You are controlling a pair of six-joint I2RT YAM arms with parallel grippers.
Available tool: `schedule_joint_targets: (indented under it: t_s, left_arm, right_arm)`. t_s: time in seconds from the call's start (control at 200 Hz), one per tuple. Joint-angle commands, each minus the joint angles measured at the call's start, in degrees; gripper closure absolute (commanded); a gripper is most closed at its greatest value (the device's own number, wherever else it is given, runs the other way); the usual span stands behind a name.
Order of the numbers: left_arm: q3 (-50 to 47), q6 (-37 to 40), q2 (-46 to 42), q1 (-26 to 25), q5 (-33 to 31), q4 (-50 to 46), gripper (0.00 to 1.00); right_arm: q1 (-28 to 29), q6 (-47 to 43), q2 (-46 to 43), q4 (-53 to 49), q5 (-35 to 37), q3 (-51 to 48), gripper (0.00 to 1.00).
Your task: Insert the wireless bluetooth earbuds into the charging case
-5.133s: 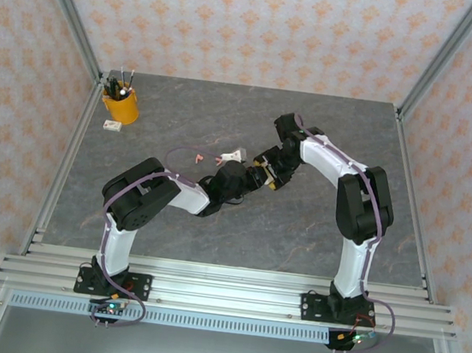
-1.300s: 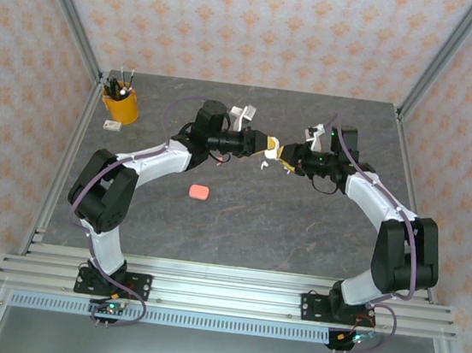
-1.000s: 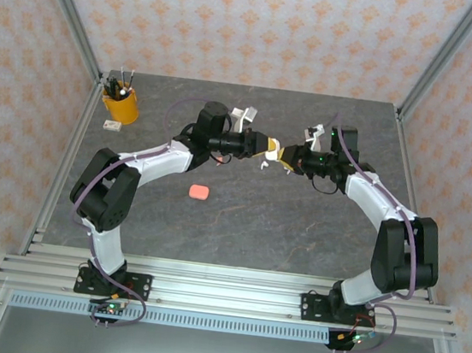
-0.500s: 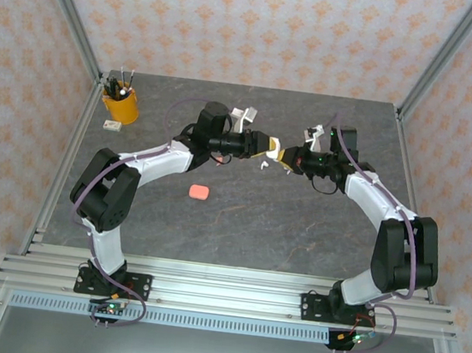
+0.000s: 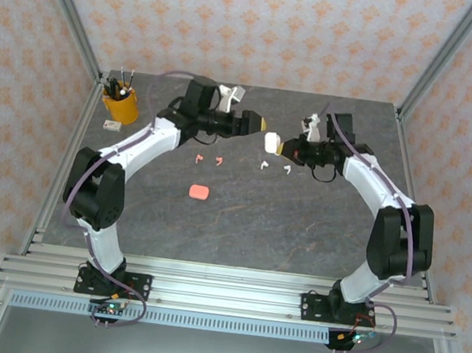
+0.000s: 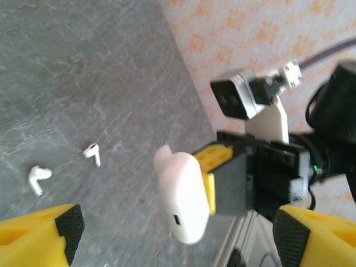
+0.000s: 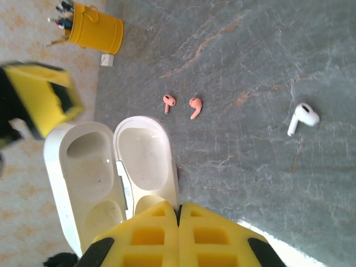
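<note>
The white charging case (image 7: 105,167) hangs above the table with its lid swung open, both halves hollow. My right gripper (image 7: 179,214) is shut on the rim of one half; from above, the right gripper (image 5: 281,146) and the case (image 5: 269,142) sit at mid-table, far side. My left gripper (image 5: 258,125) stands open just left of the case (image 6: 183,200), not touching it. Two white earbuds (image 5: 263,163) (image 5: 287,169) and two coral-pink earbuds (image 5: 197,156) (image 5: 218,158) lie on the table below. The right wrist view shows the pink earbuds (image 7: 168,102) (image 7: 194,107) and one white earbud (image 7: 302,117).
A coral-pink case (image 5: 199,192) lies closed on the table nearer the arms. A yellow pen cup (image 5: 120,104) stands at the far left with a small white block (image 5: 112,125) beside it. Patterned walls close in the table's back and sides.
My left gripper has opened, let go of the white case and drawn back to the left and farther away. The right gripper has carried the case slightly toward the back.
</note>
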Motion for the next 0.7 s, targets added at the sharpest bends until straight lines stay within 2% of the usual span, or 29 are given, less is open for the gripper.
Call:
schedule_joint_targets:
  t_s: [0.0,0.095,0.235,0.46,0.696]
  left_arm:
    - [9.45,16.79,1.19,0.79,5.64,-23.58,0.1]
    - [16.85,25.12,5.47,2.33,8.93,-36.51,0.1]
    - [23.15,32.19,11.17,4.8,13.02,-46.73,0.1]
    - [28.96,38.2,17.46,7.08,14.51,-54.35,0.09]
    - [35.57,42.62,23.86,7.72,17.39,-61.04,0.11]
  right_arm:
    - [1.68,-10.63,3.37,-8.05,1.19,6.32,1.0]
    - [3.01,-16.14,7.23,-13.0,2.11,12.04,1.0]
    - [4.6,-23.15,12.66,-19.33,4.01,18.76,1.0]
    - [5.97,-29.94,15.69,-25.21,7.71,24.12,1.0]
    - [7.02,-31.79,16.11,-26.18,6.64,25.5,1.0]
